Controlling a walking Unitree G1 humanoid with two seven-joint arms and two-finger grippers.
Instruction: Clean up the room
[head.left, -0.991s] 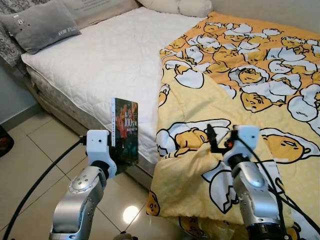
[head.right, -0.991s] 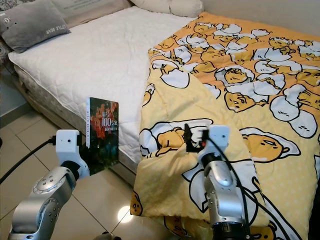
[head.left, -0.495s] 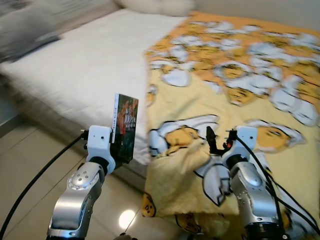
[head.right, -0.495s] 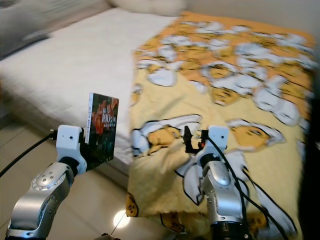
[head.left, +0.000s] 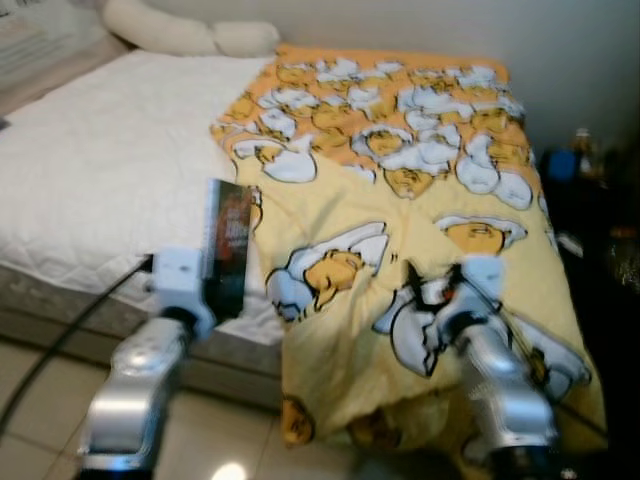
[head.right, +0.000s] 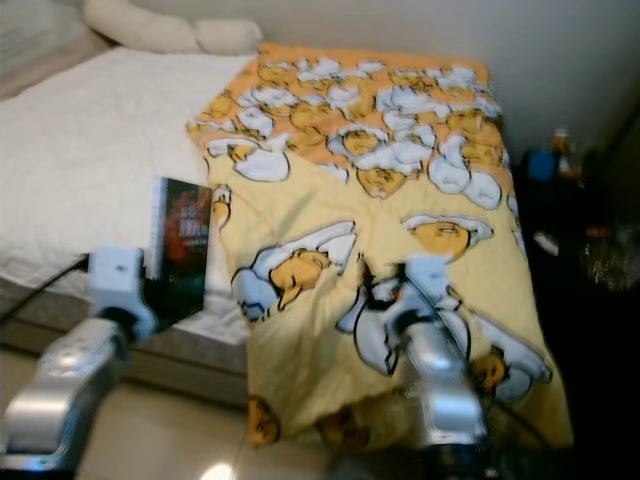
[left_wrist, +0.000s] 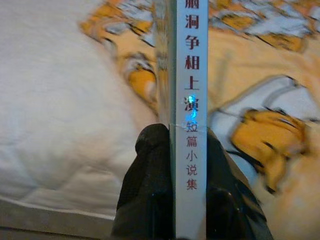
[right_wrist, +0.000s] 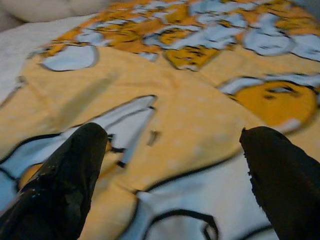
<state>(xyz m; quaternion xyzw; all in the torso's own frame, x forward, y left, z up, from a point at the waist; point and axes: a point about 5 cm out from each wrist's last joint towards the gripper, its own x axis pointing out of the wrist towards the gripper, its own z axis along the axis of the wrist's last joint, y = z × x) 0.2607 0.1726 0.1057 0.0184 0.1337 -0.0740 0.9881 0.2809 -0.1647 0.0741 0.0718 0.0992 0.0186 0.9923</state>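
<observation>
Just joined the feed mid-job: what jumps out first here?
The yellow cartoon-print blanket covering the bed's right half and hanging over its foot. Next, the left gripper clamping a book upright by its spine, before the white mattress. The right gripper hovers open over the blanket.

My left gripper (left_wrist: 172, 200) is clamping an upright book (head.left: 228, 262), blocking the bed (head.left: 90, 190) edge; its white mattress top is lying open beyond.

The head views are blurred; beyond the right gripper (head.left: 425, 290), dark things (head.left: 585, 160) stay too unclear to name.
</observation>
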